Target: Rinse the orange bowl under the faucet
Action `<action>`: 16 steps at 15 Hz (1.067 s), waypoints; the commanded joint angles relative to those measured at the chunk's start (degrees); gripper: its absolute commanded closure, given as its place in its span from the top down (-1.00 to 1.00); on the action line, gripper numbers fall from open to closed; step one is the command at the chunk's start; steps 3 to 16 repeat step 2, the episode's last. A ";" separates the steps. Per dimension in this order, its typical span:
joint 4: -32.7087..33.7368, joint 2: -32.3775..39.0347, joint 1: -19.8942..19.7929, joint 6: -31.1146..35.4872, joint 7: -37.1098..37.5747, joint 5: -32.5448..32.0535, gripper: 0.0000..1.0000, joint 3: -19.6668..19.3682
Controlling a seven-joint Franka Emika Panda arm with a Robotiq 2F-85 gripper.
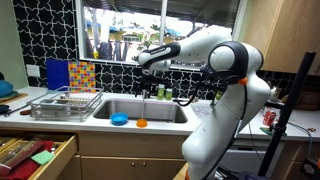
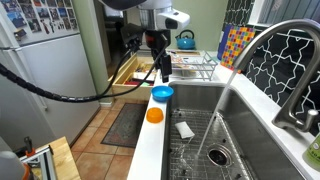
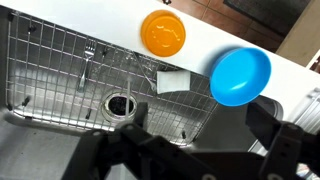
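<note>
The orange bowl [image 1: 141,123] sits on the counter's front edge by the sink, next to the blue bowl [image 1: 120,119]. Both show in an exterior view, orange [image 2: 154,115] and blue [image 2: 162,94], and in the wrist view, orange [image 3: 162,33] and blue [image 3: 240,76]. The silver gooseneck faucet [image 2: 272,45] arches over the sink, and a thin stream seems to fall from it. My gripper [image 2: 163,68] hangs open and empty above the two bowls, touching neither. In the wrist view its dark fingers [image 3: 200,135] frame the sink floor.
The sink [image 3: 60,95] holds a wire grid, a fork [image 3: 87,60], a white sponge [image 3: 172,80] and a drain [image 3: 120,103]. A wire dish rack [image 1: 65,104] stands beside the sink. A drawer [image 1: 35,155] below the counter is open. A red can [image 1: 267,118] stands on the counter.
</note>
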 commanded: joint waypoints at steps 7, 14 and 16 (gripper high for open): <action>1.02 0.53 -0.29 -0.72 1.52 -0.04 1.00 0.37; 1.02 0.53 -0.29 -0.72 1.52 -0.04 1.00 0.37; 1.02 0.53 -0.29 -0.72 1.52 -0.04 1.00 0.37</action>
